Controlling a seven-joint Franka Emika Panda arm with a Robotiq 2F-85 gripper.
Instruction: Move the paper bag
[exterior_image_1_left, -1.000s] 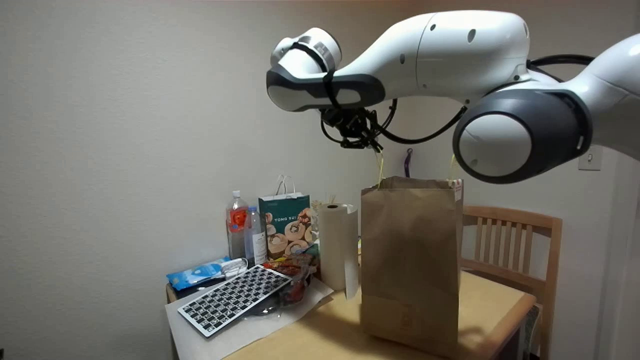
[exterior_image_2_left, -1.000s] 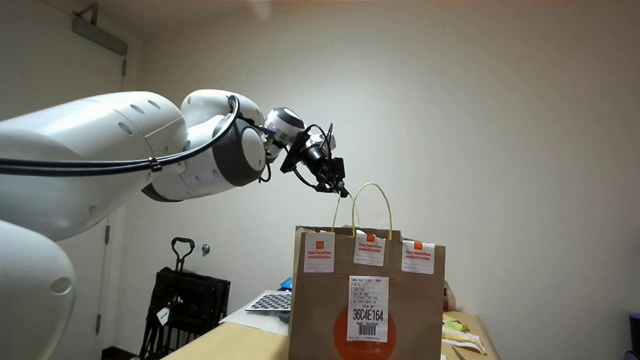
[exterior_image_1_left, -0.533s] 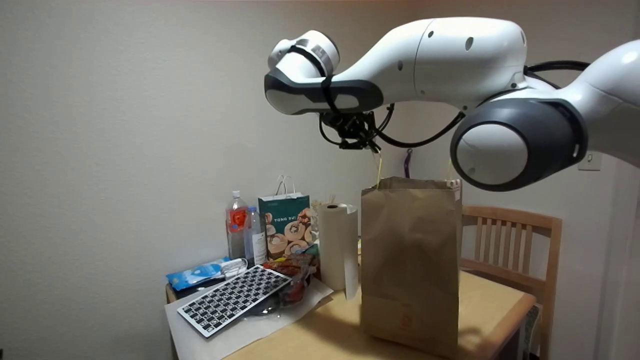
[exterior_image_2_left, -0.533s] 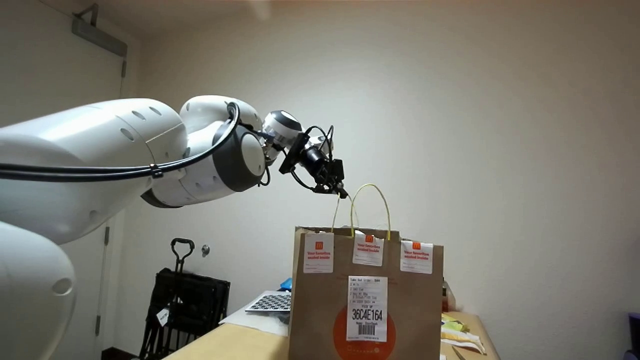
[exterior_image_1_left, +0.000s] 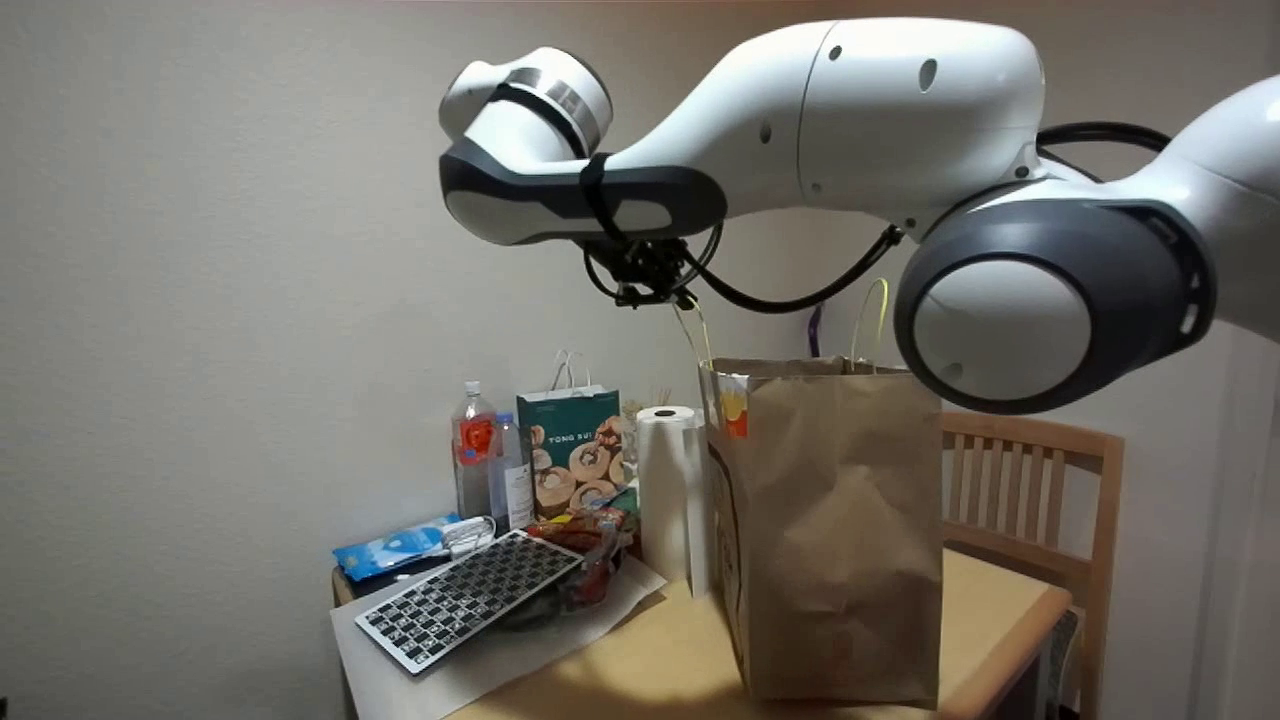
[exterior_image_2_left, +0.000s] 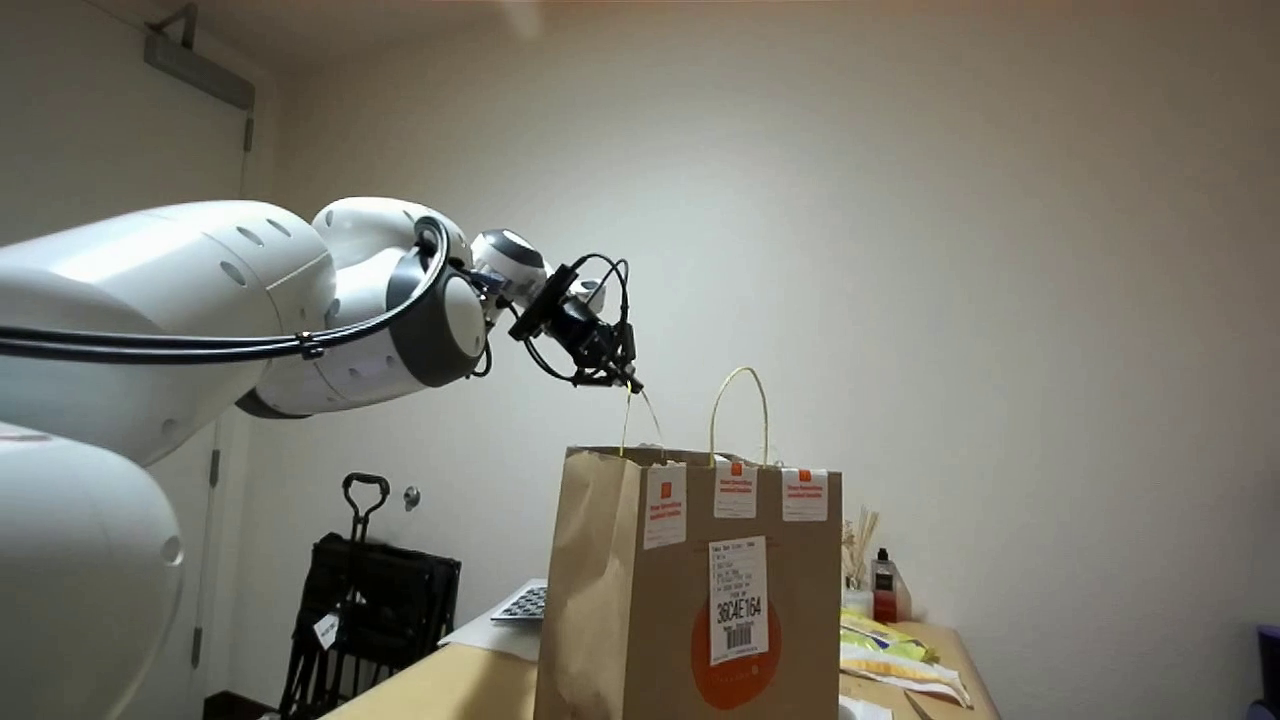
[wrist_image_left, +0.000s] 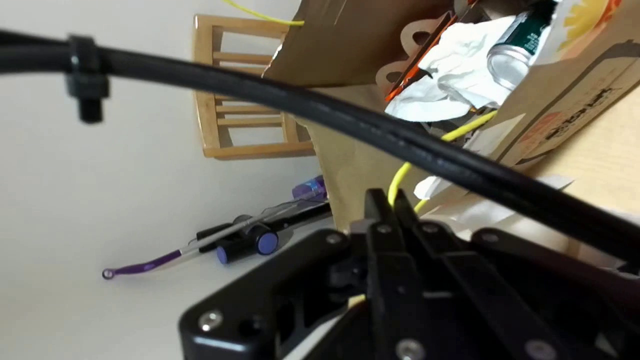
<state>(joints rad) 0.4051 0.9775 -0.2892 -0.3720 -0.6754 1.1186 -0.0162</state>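
The tall brown paper bag (exterior_image_1_left: 840, 530) stands upright at the table's near side in an exterior view. Orange print and white stickers cover one face of the paper bag (exterior_image_2_left: 800, 600) in an exterior view. My gripper (exterior_image_2_left: 635, 385) is above the bag's rim, its jaws pinched together on one yellow handle (wrist_image_left: 400, 177). The wrist view shows this handle passing between the fingertips of the gripper (wrist_image_left: 390, 197). A second handle (exterior_image_2_left: 740, 372) arches free. Inside the bag lie crumpled white paper (wrist_image_left: 460, 70) and a can (wrist_image_left: 512, 60). The bag's bottom touches the table.
On the table (exterior_image_1_left: 620, 680) stand a paper towel roll (exterior_image_1_left: 665, 500) close to the bag, a green printed bag (exterior_image_1_left: 572, 450) and bottles (exterior_image_1_left: 473, 450). A checkered board (exterior_image_1_left: 470, 600) lies at the left. Behind is a wooden chair (exterior_image_1_left: 1030, 430). A cable crosses the wrist view.
My gripper has moved left in both exterior views, keeping hold of the handle. The bag has turned, so a side panel now shows, and it has shifted left in an exterior view.
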